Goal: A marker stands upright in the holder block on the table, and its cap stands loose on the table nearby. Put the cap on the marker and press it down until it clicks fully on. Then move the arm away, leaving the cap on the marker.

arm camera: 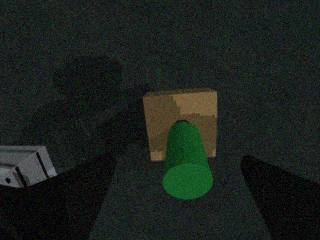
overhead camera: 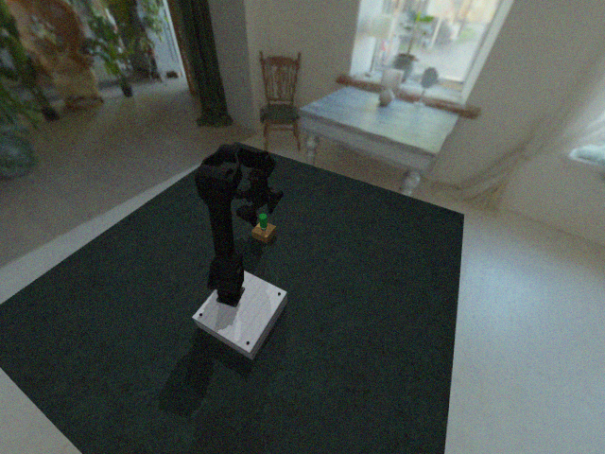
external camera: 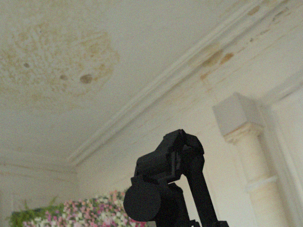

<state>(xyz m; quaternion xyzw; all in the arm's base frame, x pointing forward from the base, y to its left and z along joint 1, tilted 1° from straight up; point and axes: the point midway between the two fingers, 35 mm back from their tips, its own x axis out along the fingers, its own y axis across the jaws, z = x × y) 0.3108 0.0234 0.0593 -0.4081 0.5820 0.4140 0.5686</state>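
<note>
One green cap (overhead camera: 263,219) (arm camera: 187,162) between our jaws, untouched | we see it above the wooden block (overhead camera: 264,233) (arm camera: 183,112) | we hold our gripper (overhead camera: 260,211) (arm camera: 180,160) wide

Cap (overhead camera: 263,218) (arm camera: 187,160) plain green; holder block (overhead camera: 262,237) (arm camera: 165,117) tan; fingers (overhead camera: 262,211) black.

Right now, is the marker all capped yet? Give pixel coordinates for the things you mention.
Almost, I think. The green cap (overhead camera: 263,219) (arm camera: 186,155) stands over the holder block (overhead camera: 264,233) (arm camera: 162,120). The hand (arm camera: 180,160) is open around it, holding nothing. I can't tell if it clicked fully on. What's left is moving the arm (overhead camera: 222,219) (external camera: 171,170) away.
</note>
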